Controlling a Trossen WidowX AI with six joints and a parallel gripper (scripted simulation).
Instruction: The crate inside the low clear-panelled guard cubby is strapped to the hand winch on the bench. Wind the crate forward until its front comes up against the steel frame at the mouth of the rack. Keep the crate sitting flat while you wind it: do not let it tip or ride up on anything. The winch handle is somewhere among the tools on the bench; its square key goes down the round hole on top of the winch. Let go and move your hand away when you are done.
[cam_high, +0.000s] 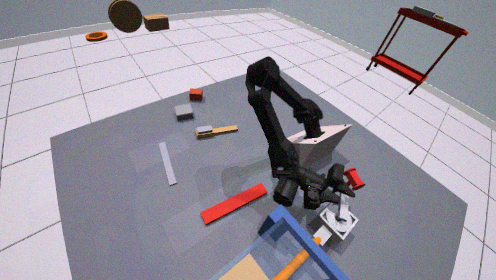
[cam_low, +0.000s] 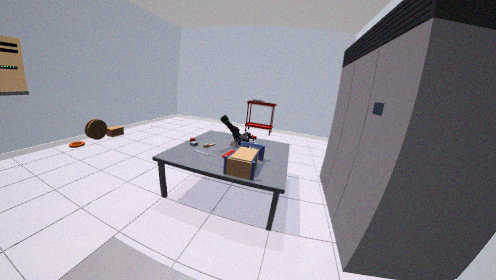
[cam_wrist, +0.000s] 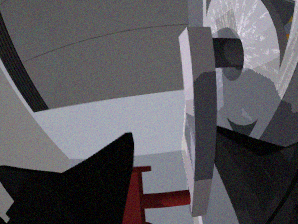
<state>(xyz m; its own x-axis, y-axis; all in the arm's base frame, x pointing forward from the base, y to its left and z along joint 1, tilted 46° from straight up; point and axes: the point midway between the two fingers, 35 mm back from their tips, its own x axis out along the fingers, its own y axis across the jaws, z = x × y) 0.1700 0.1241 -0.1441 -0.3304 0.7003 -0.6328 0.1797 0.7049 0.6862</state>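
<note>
The tan crate (cam_high: 246, 270) (cam_low: 241, 168) sits in the blue-framed, clear-panelled cubby (cam_high: 311, 241), apart from the blue bar at its winch end. It looks flat. An orange strap (cam_high: 292, 263) runs from there to the white winch (cam_high: 352, 220). The pale winch handle (cam_high: 343, 203) (cam_wrist: 202, 115) stands at the winch top; its dark stub (cam_wrist: 227, 52) points toward the round part of the winch. Whether the key is fully seated is hidden. My gripper (cam_high: 344, 194) (cam_wrist: 169, 134) is part open at the handle, which lies close to one finger, with a gap to the other.
A red spool-shaped piece (cam_high: 354, 178) (cam_wrist: 165, 199) lies just beyond the gripper. A red bar (cam_high: 234, 203), a pale strip (cam_high: 168, 164), a wooden-handled tool (cam_high: 217, 131), a grey block (cam_high: 184, 112) and a red block (cam_high: 196, 94) lie elsewhere on the bench.
</note>
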